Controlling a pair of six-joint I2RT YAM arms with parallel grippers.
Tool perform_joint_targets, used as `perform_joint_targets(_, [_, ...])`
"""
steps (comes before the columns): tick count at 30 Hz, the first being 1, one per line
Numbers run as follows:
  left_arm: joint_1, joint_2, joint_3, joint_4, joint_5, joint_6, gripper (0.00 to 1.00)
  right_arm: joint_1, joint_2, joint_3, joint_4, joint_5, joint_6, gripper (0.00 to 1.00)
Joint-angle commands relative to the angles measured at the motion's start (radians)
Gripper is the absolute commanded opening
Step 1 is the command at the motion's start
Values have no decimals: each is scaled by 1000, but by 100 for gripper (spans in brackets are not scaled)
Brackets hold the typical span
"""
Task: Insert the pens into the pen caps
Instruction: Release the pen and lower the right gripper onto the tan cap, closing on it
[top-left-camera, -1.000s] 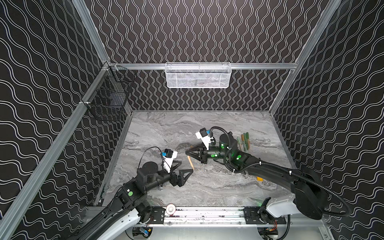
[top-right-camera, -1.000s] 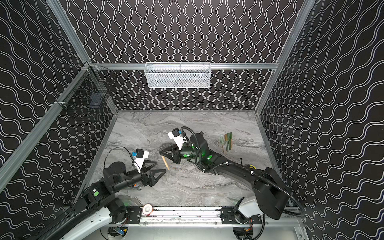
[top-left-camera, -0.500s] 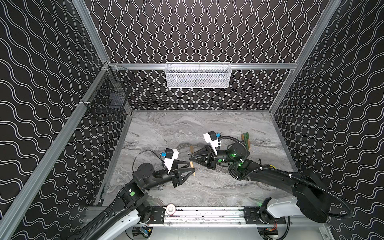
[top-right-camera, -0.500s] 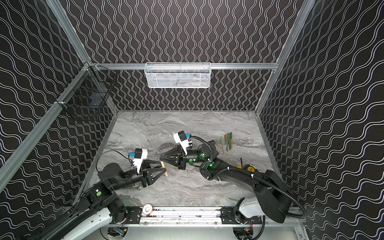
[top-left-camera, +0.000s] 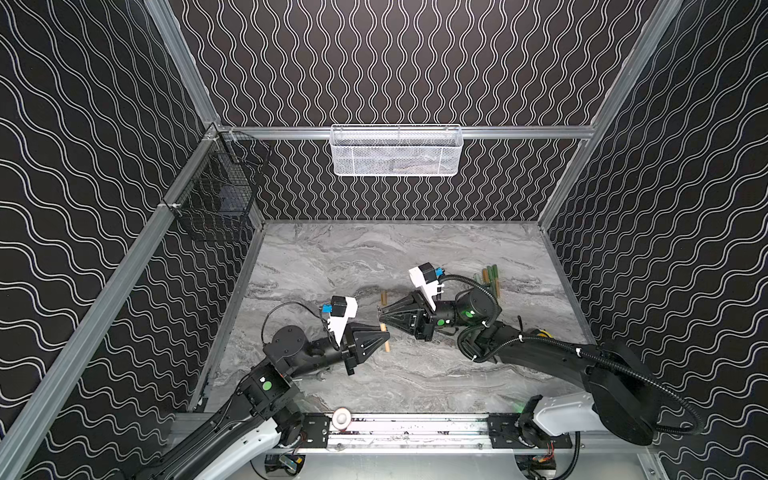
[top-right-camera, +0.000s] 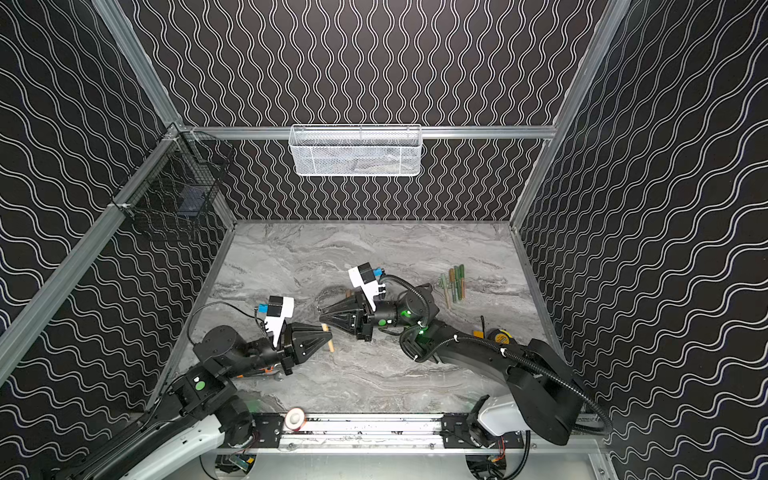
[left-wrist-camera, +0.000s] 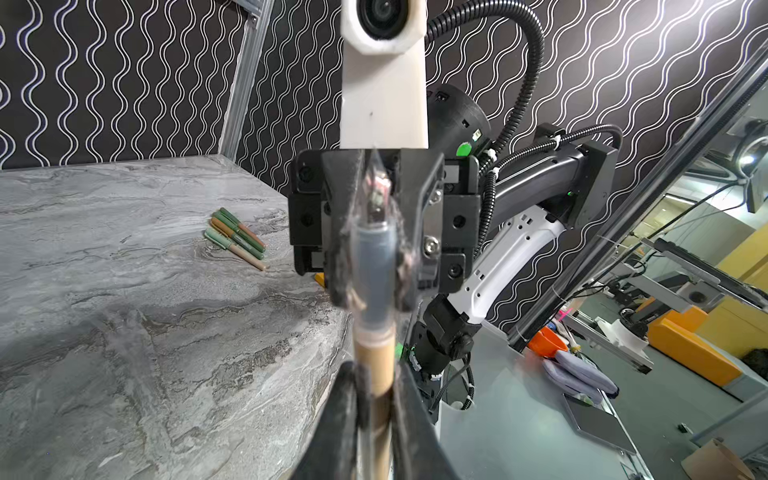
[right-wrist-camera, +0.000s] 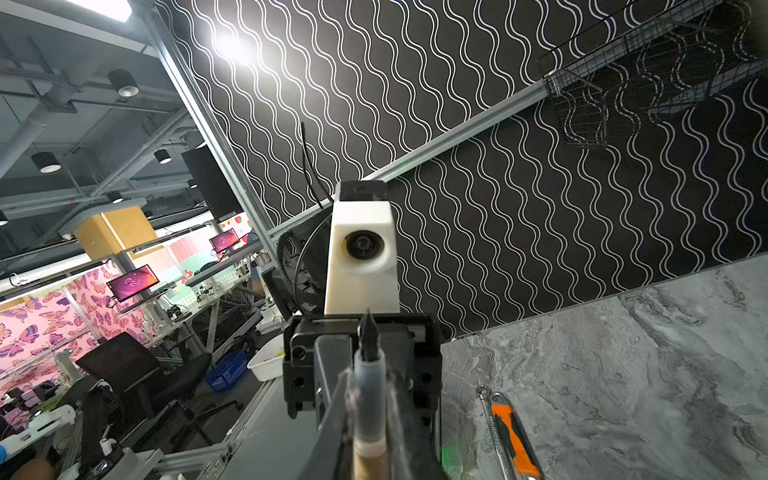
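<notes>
A tan pen (top-left-camera: 386, 345) (left-wrist-camera: 374, 353) stands nearly upright between my two grippers at the table's middle, its dark nib on top. My left gripper (top-left-camera: 384, 338) (left-wrist-camera: 376, 384) is shut on the tan barrel. My right gripper (top-left-camera: 380, 319) (right-wrist-camera: 370, 419) faces it and is shut on the same pen higher up, around the grey grip section (right-wrist-camera: 369, 390). A short tan pen cap (top-left-camera: 383, 297) lies on the table just behind the grippers. Several green and tan pens (top-left-camera: 490, 280) (left-wrist-camera: 237, 239) lie side by side at the back right.
An orange-handled wrench (right-wrist-camera: 509, 432) lies under my left arm. A yellow thing (top-left-camera: 540, 332) sits by the right arm near the right wall. A white mesh basket (top-left-camera: 397, 151) hangs on the back wall. A black wire basket (top-left-camera: 220, 195) hangs on the left wall.
The right gripper carried the pen forward toward the left gripper. The left gripper rose to meet it and went from wide open to shut on the barrel.
</notes>
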Motion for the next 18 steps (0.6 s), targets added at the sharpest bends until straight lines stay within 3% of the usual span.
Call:
perform_joint_targets(1, [1, 6, 8, 24, 6, -4, 7, 2, 2, -3, 36, 17, -2, 17])
perform_joint_targets(2, [2, 6, 13, 11, -2, -2, 1, 2, 4, -2, 31, 20, -2, 17])
perform_joint_targets(7, [8, 12, 57, -120, -60, 32, 0, 1, 18, 1, 7, 49, 1, 19])
perform_joint_targets(9, [10, 11, 84, -199, -113, 47, 0, -4, 21, 0, -23, 78, -2, 25])
perform_joint_targets(14, [39, 67, 218, -579, -334, 114, 0, -54, 17, 1, -144, 137, -8, 49])
perform_joint_targets(18, [75, 108, 295, -776, -442, 102, 0, -81, 4, 29, -374, 227, -99, 56])
